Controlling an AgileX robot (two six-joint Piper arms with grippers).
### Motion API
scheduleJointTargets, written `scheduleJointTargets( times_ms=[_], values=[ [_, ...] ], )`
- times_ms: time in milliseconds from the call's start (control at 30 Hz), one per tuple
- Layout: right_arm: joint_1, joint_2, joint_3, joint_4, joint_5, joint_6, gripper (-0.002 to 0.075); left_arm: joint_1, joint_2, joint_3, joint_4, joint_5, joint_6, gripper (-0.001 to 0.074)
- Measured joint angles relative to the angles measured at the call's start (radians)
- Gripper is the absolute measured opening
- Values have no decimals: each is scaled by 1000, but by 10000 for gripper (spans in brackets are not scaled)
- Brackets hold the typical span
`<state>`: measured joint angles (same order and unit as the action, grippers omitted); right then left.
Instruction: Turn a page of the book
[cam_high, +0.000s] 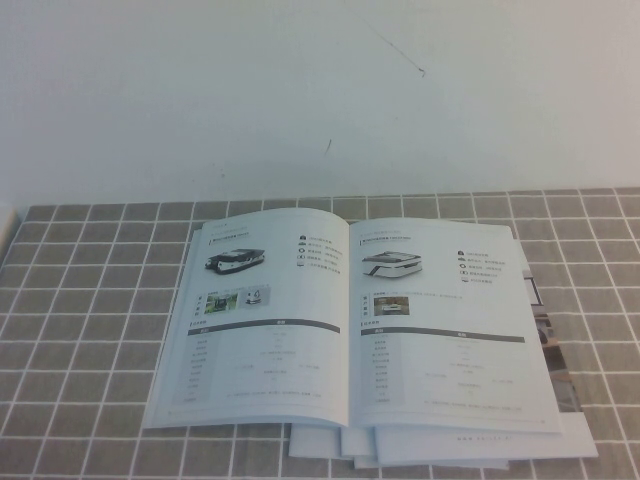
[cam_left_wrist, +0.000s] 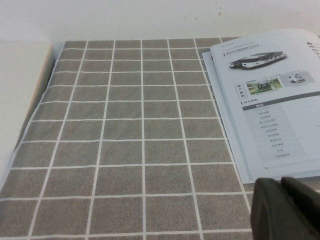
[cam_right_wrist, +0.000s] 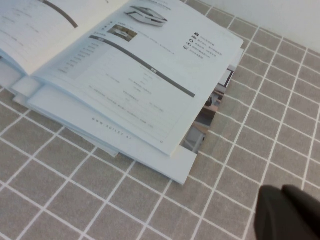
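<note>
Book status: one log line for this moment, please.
book open flat | left gripper off left edge | right gripper off right corner | no contact

Printed matter, as read from beside the table:

- Book (cam_high: 350, 320), left page (cam_left_wrist: 270, 100): a small page number at the bottom corner, seemingly "11". The heading line, the short caption beside the two small photos and the table rows are in Chinese characters too fine to read.
- Right page (cam_right_wrist: 145, 75): heading, icon captions and table entries are likewise too small to read. The grey table bar carries two white words, illegible.
- Lower booklet (cam_right_wrist: 100, 117): a widely spaced web address along the exposed bottom margin, starting "www"; the rest is unclear.
</note>
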<state>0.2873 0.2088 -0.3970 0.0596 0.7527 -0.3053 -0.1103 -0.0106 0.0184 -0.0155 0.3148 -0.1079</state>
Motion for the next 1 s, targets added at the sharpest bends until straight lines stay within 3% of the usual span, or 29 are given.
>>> scheduleJointTargets(
  times_ms=[200, 433, 567, 1000],
  values=[
    [-39, -43, 67, -2, -98, 0, -1, 0, -1, 0, 0, 2, 0, -4],
    [-247, -191, 258, -2, -304, 0, -1, 0, -1, 0, 0, 2, 0, -4],
    [-321, -219, 361, -4, -368, 0, -1, 0, -2, 0, 0, 2, 2, -4],
    [-338, -220, 413, 1, -391, 11, -1, 0, -2, 0, 0, 3, 2, -4]
  ],
)
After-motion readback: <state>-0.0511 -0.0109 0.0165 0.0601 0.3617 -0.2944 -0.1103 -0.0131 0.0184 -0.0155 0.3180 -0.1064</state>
